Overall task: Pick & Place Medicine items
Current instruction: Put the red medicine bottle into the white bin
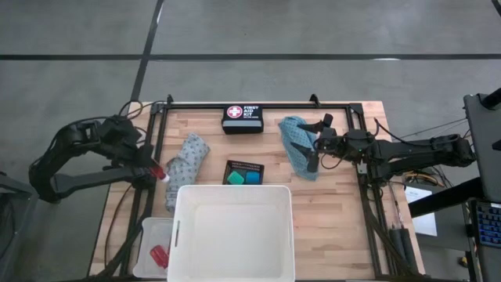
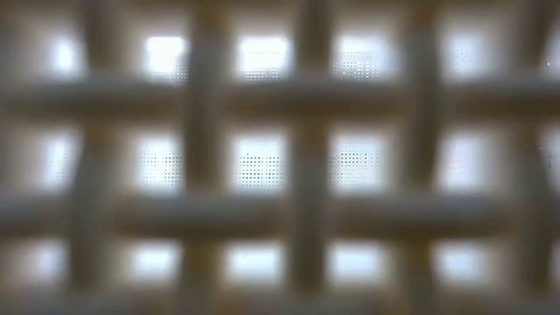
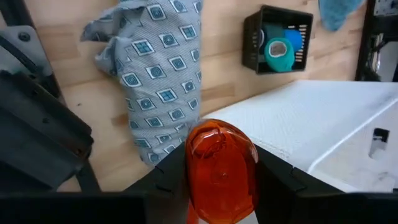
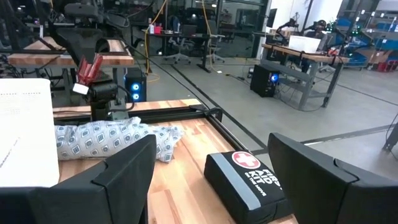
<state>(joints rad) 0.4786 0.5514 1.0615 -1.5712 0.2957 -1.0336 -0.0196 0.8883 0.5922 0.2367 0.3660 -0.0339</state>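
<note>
From above, the left gripper (image 1: 154, 170) holds a red bottle (image 1: 156, 170) at ten o'clock of the white tub (image 1: 232, 196), its long axis pointing three o'clock, so carry it level over the rim; the left wrist view shows the clamp, while the right gripper (image 1: 315, 145) gapes wide above the teal cloth (image 1: 296, 141).

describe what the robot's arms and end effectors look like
Both arms are dark, nearly black, jointed links with thin black cables trailing off the table sides. Each end effector, left and right, has two flat, angular matte-black fingers; no markings are visible.
</note>
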